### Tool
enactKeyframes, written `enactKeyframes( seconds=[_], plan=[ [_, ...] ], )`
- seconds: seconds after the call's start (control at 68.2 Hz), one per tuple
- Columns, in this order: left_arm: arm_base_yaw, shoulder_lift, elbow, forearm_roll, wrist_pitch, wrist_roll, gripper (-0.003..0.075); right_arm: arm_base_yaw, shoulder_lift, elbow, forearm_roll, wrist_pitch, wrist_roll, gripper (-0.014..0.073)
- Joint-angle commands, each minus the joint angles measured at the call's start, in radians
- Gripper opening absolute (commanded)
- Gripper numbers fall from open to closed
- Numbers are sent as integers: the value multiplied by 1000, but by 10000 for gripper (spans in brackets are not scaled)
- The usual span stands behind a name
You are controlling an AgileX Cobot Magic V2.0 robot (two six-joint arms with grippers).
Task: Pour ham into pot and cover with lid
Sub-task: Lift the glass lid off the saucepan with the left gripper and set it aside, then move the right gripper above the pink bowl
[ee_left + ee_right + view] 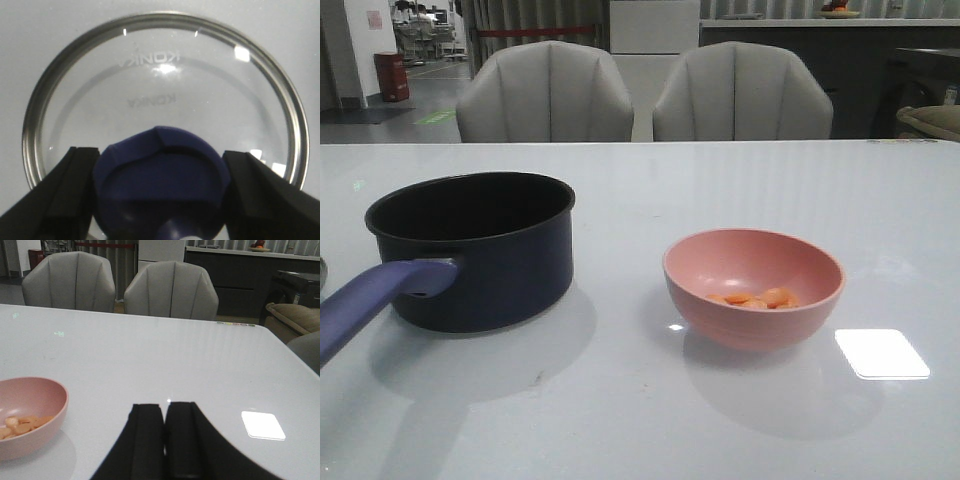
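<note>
— Where's everything?

— Ham [757, 298] sits in the pink bowl [753, 285], beside the pot [475, 248]. My left gripper [159, 192] is spread around the lid [160, 100] knob; right gripper [165, 440] pressed together, empty.

— Risk?

— If I grab the lid first, the ham gets shut out.

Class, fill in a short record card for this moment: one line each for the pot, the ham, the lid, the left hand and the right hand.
pot: uncovered, inside looks dark, handle toward the camera in the front view
ham: a few chunks in the pink bowl, not poured
lid: lying flat on the table, off the pot
left hand: open, fingers either side of the lid's knob
right hand: shut, holding nothing, beside the pink bowl
</note>
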Motion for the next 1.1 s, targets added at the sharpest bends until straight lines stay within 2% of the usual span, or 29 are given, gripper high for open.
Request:
enactKeyframes(
  seconds=[0.0, 0.103, 0.19, 0.498, 0.85, 1.084],
  plan=[
    [-4, -7, -26, -5, -50, 7, 361, -7, -21, -5, -14, -84, 1, 146],
    [-4, 17, -26, -5, -50, 12, 472, -7, -21, -5, -14, -84, 1, 146],
    [-4, 22, -26, -3, -50, 12, 525, -7, -21, -5, -14, -84, 1, 146],
    [-5, -7, -86, -3, 23, 23, 528, -7, -21, -5, -14, -84, 1, 146],
    [-10, -195, -86, -34, 30, 26, 526, -7, -20, -5, -14, -84, 1, 146],
    [-89, -375, -34, -56, -8, 26, 510, -7, -20, -5, -14, -84, 1, 146]
  ],
)
